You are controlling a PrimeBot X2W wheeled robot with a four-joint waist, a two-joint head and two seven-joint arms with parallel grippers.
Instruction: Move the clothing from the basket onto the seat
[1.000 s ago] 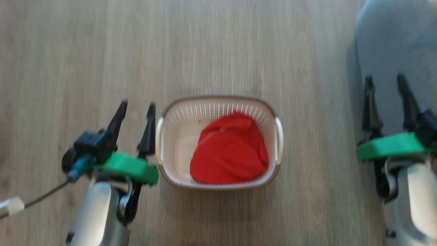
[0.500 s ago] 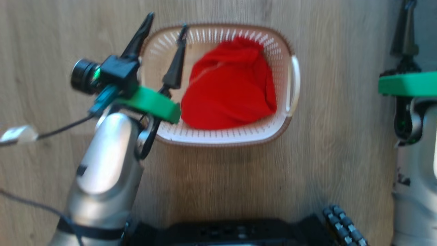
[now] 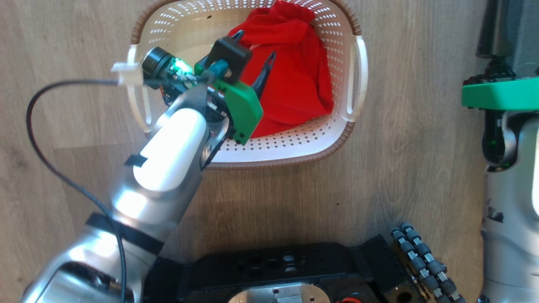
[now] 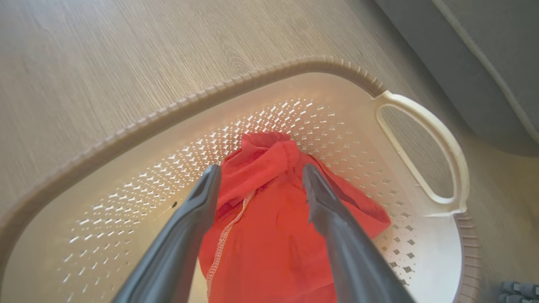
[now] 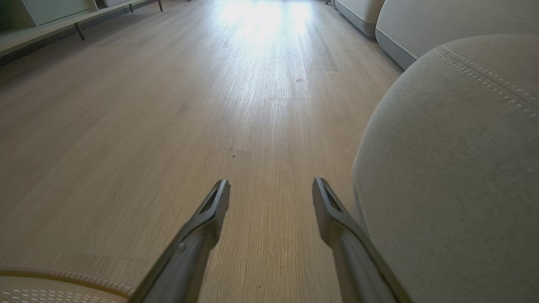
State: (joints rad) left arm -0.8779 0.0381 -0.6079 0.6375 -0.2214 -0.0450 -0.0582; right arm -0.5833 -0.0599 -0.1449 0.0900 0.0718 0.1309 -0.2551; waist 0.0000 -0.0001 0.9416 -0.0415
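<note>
The cream basket (image 3: 290,159) with its brown rim stands on the wooden floor. Red clothing (image 3: 297,80) lies bunched in its right half; a pale stitched seam shows. My left gripper (image 3: 256,44) reaches down into the basket. In the left wrist view it (image 4: 261,172) is open, its fingers straddling the top fold of the red clothing (image 4: 269,240), close above it. My right gripper (image 5: 271,187) hangs open over bare floor, right beside the grey seat (image 5: 454,168). The basket rim (image 5: 63,278) shows at that view's lower left.
My black base (image 3: 286,269) and its roller wheel (image 3: 421,261) sit just before the basket. A black cable (image 3: 42,139) loops off the left arm. Another grey cushion (image 5: 442,17) and a low cabinet (image 5: 50,17) stand farther off across open wooden floor.
The head camera has tilted down, bringing my base into view. My left gripper has moved from the basket's left side into the basket, over the red clothing. The right gripper stays open by the seat.
</note>
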